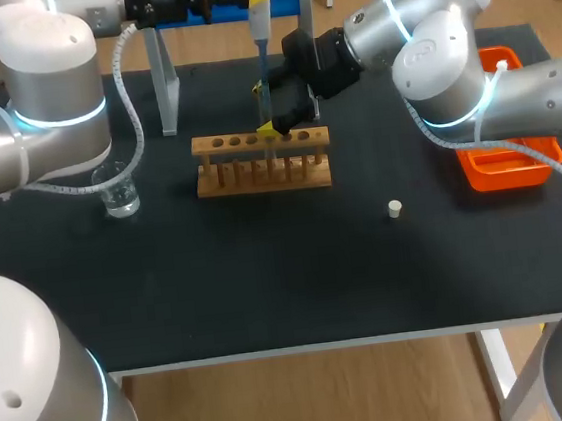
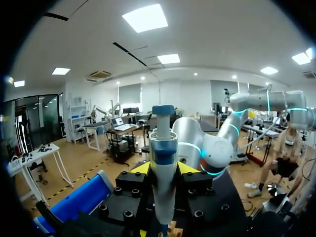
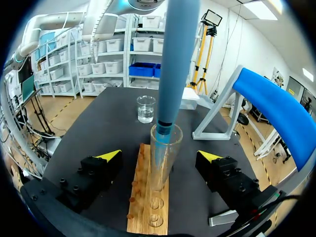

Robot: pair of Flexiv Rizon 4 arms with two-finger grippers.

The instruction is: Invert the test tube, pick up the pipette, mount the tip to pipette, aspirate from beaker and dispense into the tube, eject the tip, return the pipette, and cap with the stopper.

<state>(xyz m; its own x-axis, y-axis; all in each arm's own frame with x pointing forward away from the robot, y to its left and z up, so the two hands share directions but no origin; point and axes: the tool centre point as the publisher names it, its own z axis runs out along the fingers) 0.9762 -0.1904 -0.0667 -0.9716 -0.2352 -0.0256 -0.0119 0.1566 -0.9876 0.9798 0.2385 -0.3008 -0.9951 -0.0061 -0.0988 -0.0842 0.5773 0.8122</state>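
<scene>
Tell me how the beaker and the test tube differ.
The beaker is short and wide; the test tube is tall and narrow. The beaker stands on the table; the test tube stands in the wooden rack. The pipette tip enters the test tube, not the beaker. Both are clear, upright and uncapped.

Tube point(image 3: 171, 165) in rack point(image 1: 248, 180), beaker point(image 1: 118, 190) left, stopper point(image 1: 394, 209) right

One test tube point(image 3: 167, 163) is standing in the one rack point(image 1: 262, 162). One pipette point(image 1: 259, 17) is hanging above the rack, with one beaker point(image 1: 117, 189), one stopper point(image 1: 394, 209) and one orange tray point(image 1: 503, 172) sitting beside it.
</scene>
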